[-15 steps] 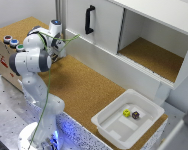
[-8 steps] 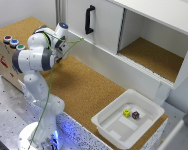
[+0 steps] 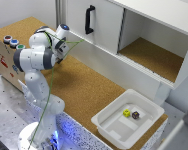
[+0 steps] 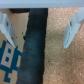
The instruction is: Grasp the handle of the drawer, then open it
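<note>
The black bar handle (image 3: 89, 20) stands upright on the tall white drawer front (image 3: 104, 27) at the back of the exterior view. My gripper (image 3: 65, 48) hangs over the cork table, well to the exterior view's left of the handle and lower than it, not touching it. In the wrist view the gripper (image 4: 37, 42) is open and empty, with both pale fingers (image 4: 71, 30) spread wide over cork and a dark strip. The handle and drawer do not show in the wrist view.
An open cabinet compartment (image 3: 149, 55) lies to the exterior view's right of the drawer. A white tray (image 3: 114, 125) holding a yellow die (image 3: 126, 113) and a dark die (image 3: 136, 115) sits at the front right. A cardboard box with coloured buttons (image 3: 9, 42) stands at the left.
The arm's wrist has shifted slightly toward the exterior view's right, nearer the cabinet. The gripper stays open and nothing else has moved.
</note>
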Tool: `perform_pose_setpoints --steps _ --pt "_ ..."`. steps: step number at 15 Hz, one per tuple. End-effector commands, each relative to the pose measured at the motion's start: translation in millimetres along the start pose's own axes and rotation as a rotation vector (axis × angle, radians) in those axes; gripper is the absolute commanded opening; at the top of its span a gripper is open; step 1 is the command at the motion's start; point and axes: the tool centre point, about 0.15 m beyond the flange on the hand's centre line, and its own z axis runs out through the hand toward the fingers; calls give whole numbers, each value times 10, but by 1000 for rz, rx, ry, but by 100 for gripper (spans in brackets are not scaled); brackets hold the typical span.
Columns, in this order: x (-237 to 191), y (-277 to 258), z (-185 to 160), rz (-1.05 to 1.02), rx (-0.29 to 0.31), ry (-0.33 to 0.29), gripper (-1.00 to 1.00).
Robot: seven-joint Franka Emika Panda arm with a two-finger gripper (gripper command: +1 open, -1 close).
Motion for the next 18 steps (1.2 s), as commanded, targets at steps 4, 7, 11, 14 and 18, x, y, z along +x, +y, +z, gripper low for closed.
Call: perform_pose_setpoints --steps 4,7,11,14,18 --pt "-226 0 130 64 31 100 -100" --pt "-244 75 170 88 56 80 -100" --pt "-255 135 167 101 66 82 -100" --pt "-264 182 154 109 73 86 -100" --pt "-243 465 107 146 107 79 -100"
